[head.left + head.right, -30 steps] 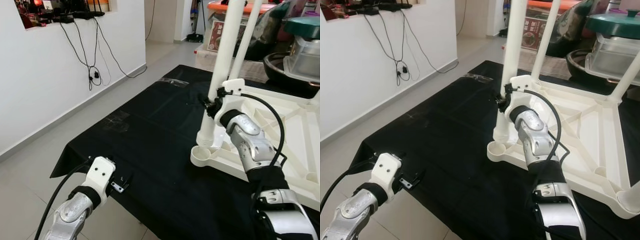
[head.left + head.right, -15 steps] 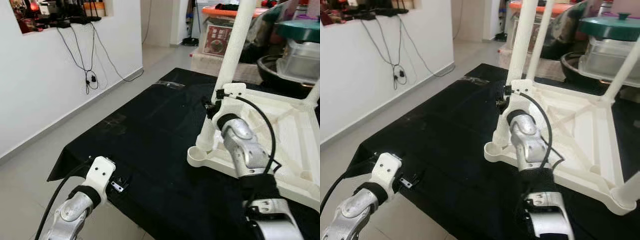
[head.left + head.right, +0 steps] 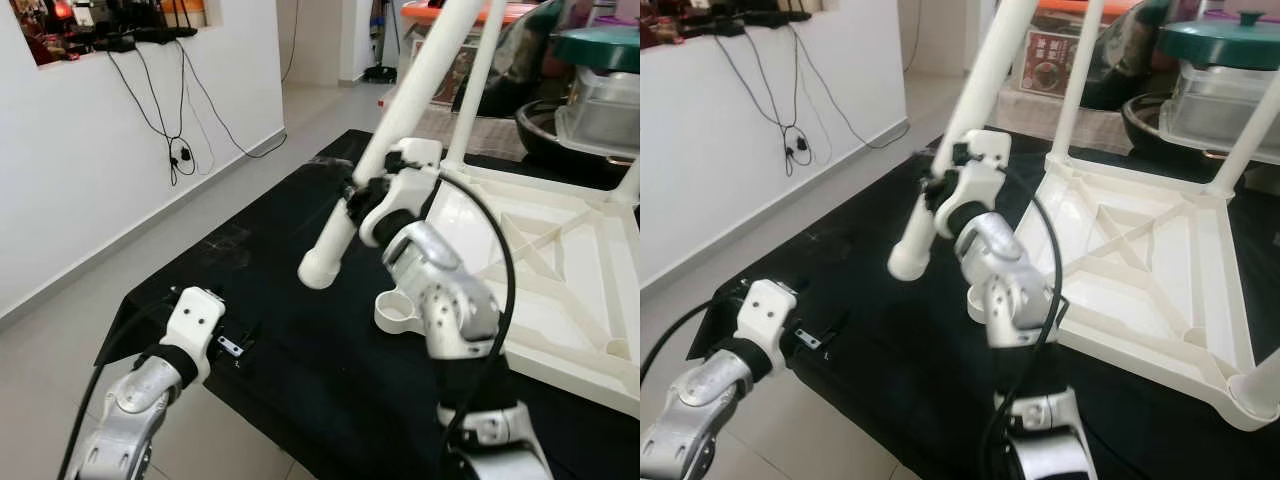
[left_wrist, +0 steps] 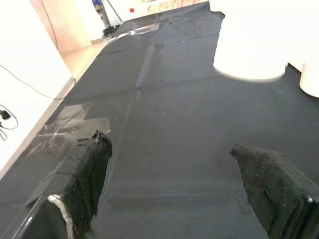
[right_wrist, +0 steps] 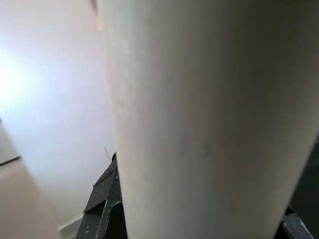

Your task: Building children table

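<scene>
Right gripper (image 3: 362, 196) clamped on a white leg (image 3: 400, 125), holding it tilted in the air, lower end hanging above the black cloth (image 3: 280, 250) and clear of the empty corner socket (image 3: 398, 310). Upside-down white tabletop (image 3: 545, 270) lying on the cloth, just beside the raised leg; another leg (image 3: 478, 80) standing upright in a far corner, a third at the right edge. Close-up from the right wrist: pale leg surface against the black fingers (image 5: 107, 219). Left gripper (image 4: 169, 194) low over the near edge of the cloth, fingers (image 4: 82, 172) spread apart, holding nothing. White wall (image 3: 90, 170) with dangling cables (image 3: 180, 130) off to the left.
</scene>
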Available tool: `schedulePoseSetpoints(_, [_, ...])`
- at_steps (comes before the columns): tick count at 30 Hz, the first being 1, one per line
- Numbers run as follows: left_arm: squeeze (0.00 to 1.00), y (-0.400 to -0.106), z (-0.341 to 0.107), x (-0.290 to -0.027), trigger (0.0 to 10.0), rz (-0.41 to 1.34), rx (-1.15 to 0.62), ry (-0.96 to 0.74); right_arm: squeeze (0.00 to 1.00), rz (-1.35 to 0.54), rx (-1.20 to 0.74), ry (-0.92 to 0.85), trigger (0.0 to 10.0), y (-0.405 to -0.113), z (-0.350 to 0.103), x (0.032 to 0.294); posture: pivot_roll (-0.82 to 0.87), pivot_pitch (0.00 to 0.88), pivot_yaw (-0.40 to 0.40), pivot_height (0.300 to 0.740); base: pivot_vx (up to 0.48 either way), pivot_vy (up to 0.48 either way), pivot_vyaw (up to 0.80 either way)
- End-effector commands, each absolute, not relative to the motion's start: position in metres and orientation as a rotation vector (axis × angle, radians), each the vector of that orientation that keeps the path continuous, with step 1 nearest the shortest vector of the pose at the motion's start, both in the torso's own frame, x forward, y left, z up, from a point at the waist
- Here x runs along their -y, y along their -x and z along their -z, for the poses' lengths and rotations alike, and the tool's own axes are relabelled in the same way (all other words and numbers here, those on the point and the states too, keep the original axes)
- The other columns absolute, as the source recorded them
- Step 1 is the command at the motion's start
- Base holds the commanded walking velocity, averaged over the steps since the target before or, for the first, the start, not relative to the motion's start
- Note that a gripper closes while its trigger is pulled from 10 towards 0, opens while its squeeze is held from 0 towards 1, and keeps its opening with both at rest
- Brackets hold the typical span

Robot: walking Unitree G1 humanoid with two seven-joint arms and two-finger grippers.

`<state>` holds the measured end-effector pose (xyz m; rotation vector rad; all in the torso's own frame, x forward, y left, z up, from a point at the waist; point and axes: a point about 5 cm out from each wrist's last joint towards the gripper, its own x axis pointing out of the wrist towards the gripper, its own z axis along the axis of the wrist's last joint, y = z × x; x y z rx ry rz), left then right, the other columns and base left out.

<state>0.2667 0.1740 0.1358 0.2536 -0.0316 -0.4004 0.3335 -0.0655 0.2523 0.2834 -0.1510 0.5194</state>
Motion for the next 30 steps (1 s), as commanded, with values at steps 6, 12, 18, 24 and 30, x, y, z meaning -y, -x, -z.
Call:
schedulePoseSetpoints(6, [0.00, -0.272, -0.139, -0.174, 10.0, 0.452, 0.031, -0.221, 0.00, -0.684, 0.168, -0.263, 0.0, -0.314, -0.254, 0.044, 0.08, 0.000, -0.003, 0.740, 0.000, 0.000, 0.00])
schedulePoseSetpoints(12, [0.00, -0.283, -0.144, -0.165, 10.0, 0.502, 0.047, -0.226, 0.00, -0.769, 0.180, -0.250, 0.0, -0.302, -0.254, 0.033, 0.08, 0.000, -0.004, 0.740, 0.000, 0.000, 0.00])
schedulePoseSetpoints(18, [0.00, -0.290, -0.148, -0.148, 10.0, 0.576, 0.060, -0.206, 0.00, -0.807, 0.190, -0.248, 0.0, -0.296, -0.255, 0.030, 0.06, 0.000, 0.003, 0.740, 0.000, 0.000, 0.00])
schedulePoseSetpoints(24, [0.00, -0.287, -0.146, -0.124, 10.0, 0.722, 0.045, -0.171, 0.00, -0.808, 0.198, -0.245, 0.0, -0.296, -0.256, 0.029, 0.06, 0.000, 0.008, 0.740, 0.000, 0.000, 0.00])
schedulePoseSetpoints(30, [0.00, -0.284, -0.142, -0.118, 10.0, 0.755, 0.038, -0.167, 0.00, -0.825, 0.201, -0.240, 0.0, -0.296, -0.256, 0.026, 0.06, 0.000, 0.005, 0.740, 0.000, 0.000, 0.00])
